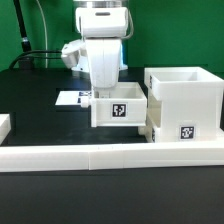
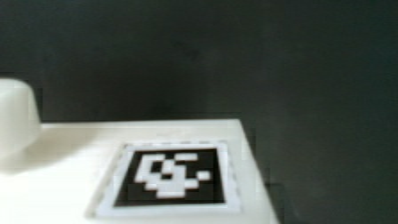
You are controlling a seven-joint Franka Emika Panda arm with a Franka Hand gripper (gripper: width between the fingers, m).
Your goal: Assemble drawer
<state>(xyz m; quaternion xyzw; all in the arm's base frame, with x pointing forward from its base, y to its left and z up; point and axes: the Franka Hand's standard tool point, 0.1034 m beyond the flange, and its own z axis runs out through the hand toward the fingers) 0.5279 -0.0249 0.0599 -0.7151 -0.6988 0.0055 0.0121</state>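
A white box tray [image 1: 120, 108] with a black-and-white tag on its near face is held up above the table's middle. Its right end meets the open side of the large white casing [image 1: 185, 98], which carries a tag [image 1: 186, 131] low on its front. My gripper [image 1: 100, 94] reaches down from the white arm onto the tray's left wall and looks shut on it, though the fingertips are hidden behind the wall. The wrist view shows the tray's tagged white surface [image 2: 175, 172] very close, a rounded white part [image 2: 15, 120] beside it, and no fingers.
The long low white border wall [image 1: 110, 156] runs along the front. The marker board [image 1: 70, 99] lies flat behind the tray on the exterior view's left. A small white piece [image 1: 4, 124] sits at the left edge. Black table [image 2: 267, 60] lies beyond.
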